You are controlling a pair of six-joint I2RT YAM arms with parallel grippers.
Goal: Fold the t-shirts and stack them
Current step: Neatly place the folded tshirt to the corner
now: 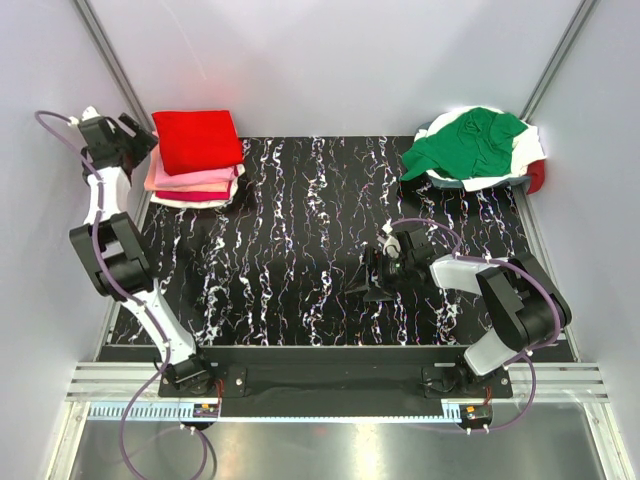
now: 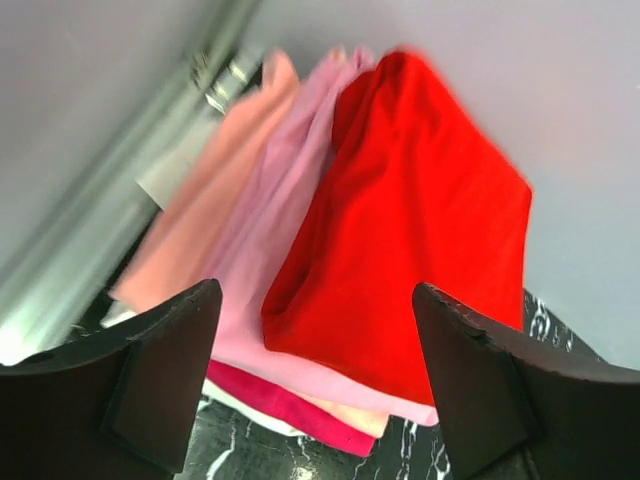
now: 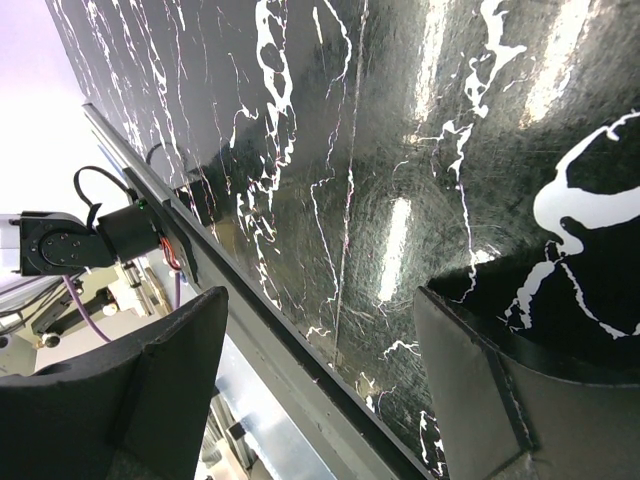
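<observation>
Top external view: at far left, the left end effector (image 2: 315, 300) is hovering wide open beside the folded stack (image 1: 195, 175), with the bright red t-shirt (image 1: 197, 140) on top. Over the mid-counter (image 1: 290, 230), the right end effector (image 3: 320, 300) is gaping empty. At far right, the green t-shirt (image 1: 470, 145) is lying crumpled on a pile of other clothes. It looks soft and light, probably best pinched at a shoulder.
</observation>
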